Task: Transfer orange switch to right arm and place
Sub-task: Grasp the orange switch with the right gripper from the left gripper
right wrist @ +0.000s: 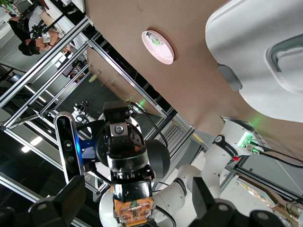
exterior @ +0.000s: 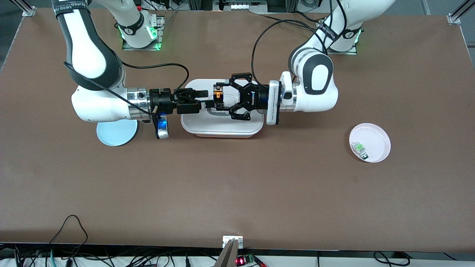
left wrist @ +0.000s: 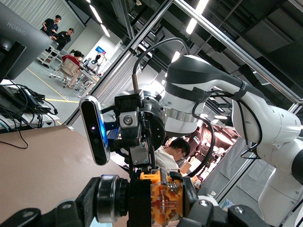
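Risks dropping the orange switch (exterior: pixel 218 95), clamped in the left claw (exterior: pixel 219 97) over the white lidded container (exterior: pixel 222 128), if released before the right claw (exterior: pixel 202 99), fingers apart, closes.

Both grippers are meeting head-on above the white lidded container (exterior: pixel 221 128), crowding the air over it. The left gripper (exterior: pixel 218 97) is clamping the orange switch (exterior: pixel 218 95); the right gripper (exterior: pixel 203 99), fingers spread, is facing it closely. The blue plate (exterior: pixel 115 134) is lying partly under the left arm. The pink plate (exterior: pixel 371 142) is sitting well apart amid bare tabletop (exterior: pixel 237 193).
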`<state>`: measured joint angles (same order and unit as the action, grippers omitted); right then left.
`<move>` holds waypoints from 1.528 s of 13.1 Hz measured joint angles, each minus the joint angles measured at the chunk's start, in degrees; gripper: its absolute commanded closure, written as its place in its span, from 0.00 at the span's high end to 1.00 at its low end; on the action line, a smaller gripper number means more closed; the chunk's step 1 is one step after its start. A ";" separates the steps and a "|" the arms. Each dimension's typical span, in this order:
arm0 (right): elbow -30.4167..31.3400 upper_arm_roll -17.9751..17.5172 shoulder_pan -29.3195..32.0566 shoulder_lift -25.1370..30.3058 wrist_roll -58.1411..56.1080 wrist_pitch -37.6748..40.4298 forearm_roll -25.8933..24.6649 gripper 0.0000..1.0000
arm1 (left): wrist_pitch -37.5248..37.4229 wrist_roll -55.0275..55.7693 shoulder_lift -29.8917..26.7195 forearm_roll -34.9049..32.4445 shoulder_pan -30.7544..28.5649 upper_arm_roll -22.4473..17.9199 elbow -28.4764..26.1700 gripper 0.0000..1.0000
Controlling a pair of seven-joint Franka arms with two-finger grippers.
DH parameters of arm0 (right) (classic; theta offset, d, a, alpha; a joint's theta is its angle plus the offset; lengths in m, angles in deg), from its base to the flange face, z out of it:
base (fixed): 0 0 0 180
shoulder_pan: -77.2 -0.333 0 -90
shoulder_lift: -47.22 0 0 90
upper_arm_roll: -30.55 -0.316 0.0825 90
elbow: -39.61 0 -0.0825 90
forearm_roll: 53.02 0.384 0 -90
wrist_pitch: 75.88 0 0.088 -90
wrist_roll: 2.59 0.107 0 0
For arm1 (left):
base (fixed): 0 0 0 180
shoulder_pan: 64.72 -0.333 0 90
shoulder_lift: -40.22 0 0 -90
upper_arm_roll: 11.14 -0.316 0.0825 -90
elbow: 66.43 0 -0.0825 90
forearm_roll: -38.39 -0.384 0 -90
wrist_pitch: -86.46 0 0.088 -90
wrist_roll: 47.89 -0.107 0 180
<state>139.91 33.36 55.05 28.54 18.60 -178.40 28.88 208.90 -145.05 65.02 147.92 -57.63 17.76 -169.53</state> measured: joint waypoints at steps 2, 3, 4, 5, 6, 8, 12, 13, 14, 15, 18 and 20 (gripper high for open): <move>0.00 -0.25 -0.01 0.00 2.16 -0.05 0.20 1.00 | 0.05 -0.05 0.00 0.00 -0.12 -0.05 0.02 0.09; 0.00 -0.39 -0.01 0.01 2.93 -0.05 0.27 1.00 | 0.06 -0.07 0.00 0.00 -0.17 -0.06 0.02 0.09; 0.01 -0.63 -0.01 0.04 3.32 -0.05 0.28 1.00 | 0.06 -0.10 0.00 0.00 -0.19 -0.08 0.05 0.09; 0.04 -0.91 -0.02 0.12 3.49 -0.05 0.32 1.00 | 0.06 -0.12 0.00 0.00 -0.20 -0.10 0.16 0.09; 0.06 -1.12 -0.02 0.22 3.59 -0.08 0.61 1.00 | 0.06 -0.12 0.00 0.00 -0.23 -0.10 0.31 0.09; 0.14 -1.36 -0.02 0.26 3.64 -0.34 2.36 1.00 | 0.07 -0.13 0.00 0.00 -0.32 -0.12 0.49 0.09; 0.74 -2.11 -0.03 0.75 3.64 -1.94 4.75 1.00 | 0.07 -0.14 0.00 0.00 -0.31 -0.12 0.52 0.09; 1.01 -2.25 -0.04 1.05 3.64 -2.25 4.93 1.00 | 0.06 -0.14 0.00 0.00 -0.31 -0.12 0.52 0.09; 1.30 -2.34 -0.04 1.36 3.58 -2.72 4.96 1.00 | 0.06 -0.15 0.00 0.00 -0.31 -0.12 0.52 0.09; 1.55 -2.35 -0.04 1.57 3.36 -2.92 4.97 0.98 | 0.06 -0.16 0.00 0.00 -0.31 -0.12 0.52 0.09; 3.23 -2.35 -0.04 1.78 0.82 -3.44 5.00 0.87 | 0.06 -0.20 0.00 0.00 -0.31 -0.12 0.52 0.09; 3.82 -2.42 -0.04 1.78 0.14 -4.09 6.11 0.83 | 0.07 -0.24 0.00 0.00 -0.31 -0.12 0.52 0.09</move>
<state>143.72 30.94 55.01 30.31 18.74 -182.49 34.99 208.97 -145.29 65.03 147.92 -57.95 17.64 -169.01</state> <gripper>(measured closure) 0.110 0.278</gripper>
